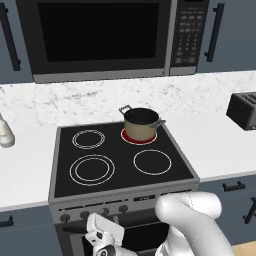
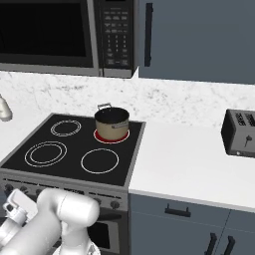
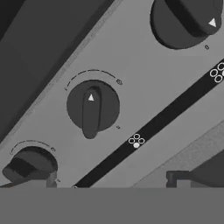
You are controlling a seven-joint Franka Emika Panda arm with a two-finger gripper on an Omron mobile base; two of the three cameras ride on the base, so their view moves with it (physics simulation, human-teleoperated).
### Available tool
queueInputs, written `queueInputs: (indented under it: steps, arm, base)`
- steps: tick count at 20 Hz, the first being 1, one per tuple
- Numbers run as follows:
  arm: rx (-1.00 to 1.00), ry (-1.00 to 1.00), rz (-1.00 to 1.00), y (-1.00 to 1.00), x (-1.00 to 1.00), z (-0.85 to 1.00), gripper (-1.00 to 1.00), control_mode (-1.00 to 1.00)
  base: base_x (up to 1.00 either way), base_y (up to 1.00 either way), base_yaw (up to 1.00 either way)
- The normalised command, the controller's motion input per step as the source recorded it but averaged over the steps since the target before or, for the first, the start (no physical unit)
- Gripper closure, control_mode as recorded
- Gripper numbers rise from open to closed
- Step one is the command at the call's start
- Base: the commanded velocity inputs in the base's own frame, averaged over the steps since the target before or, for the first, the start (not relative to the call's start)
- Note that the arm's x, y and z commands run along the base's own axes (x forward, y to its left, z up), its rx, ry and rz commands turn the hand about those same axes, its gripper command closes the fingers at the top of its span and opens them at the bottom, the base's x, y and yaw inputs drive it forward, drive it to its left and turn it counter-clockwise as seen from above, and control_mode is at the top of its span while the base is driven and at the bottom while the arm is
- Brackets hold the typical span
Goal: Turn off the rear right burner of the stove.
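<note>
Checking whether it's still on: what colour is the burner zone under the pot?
Glowing red, the rear right burner rings the pot; clearest in left base view.

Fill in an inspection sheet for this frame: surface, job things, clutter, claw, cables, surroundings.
Surface: white counter on both sides of the stove.
Job's things: rear right burner glows red under a small tan pot; the other three zones are plain white rings. Dark knobs sit along the steel front strip; the hand view faces one knob close up, with another at upper right and one at lower left.
Clutter: toaster on the right counter; a pale bottle at the left.
Claw: low before the knob strip; open or shut cannot be told.
Cables: nothing seen.
Surroundings: microwave above, grey-blue cabinets, marbled backsplash.
</note>
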Motion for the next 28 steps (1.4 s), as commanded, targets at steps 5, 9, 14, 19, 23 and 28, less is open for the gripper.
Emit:
queueInputs:
  steps: [5, 9, 14, 19, 23, 28]
  arm:
    - [0.00, -0.10, 0.00, 0.21, 0.07, -0.33, -1.00, -1.00]
    - [0.00, -0.11, 0.00, 0.13, 0.07, -0.21, -1.00, -1.00]
    - [0.01, -0.05, 0.00, 0.00, 0.29, -0.06, -1.00, -1.00]
    - [0.00, -0.01, 0.00, 0.00, 0.37, -0.18, -1.00, -1.00]
    - [0.01, -0.01, 0.00, 0.00, 0.09, -0.10, -1.00, -1.00]
    - [0.08, -0.02, 0.02, -0.15, 0.00, 0.03, -1.00, -1.00]
  base:
    - [0.00, 0.00, 0.00]
    - [0.00, 0.00, 0.00]
    - [0.00, 0.00, 0.00]
    - [0.00, 0.00, 0.00]
    - [0.00, 0.00, 0.00]
    - [0.00, 0.00, 0.00]
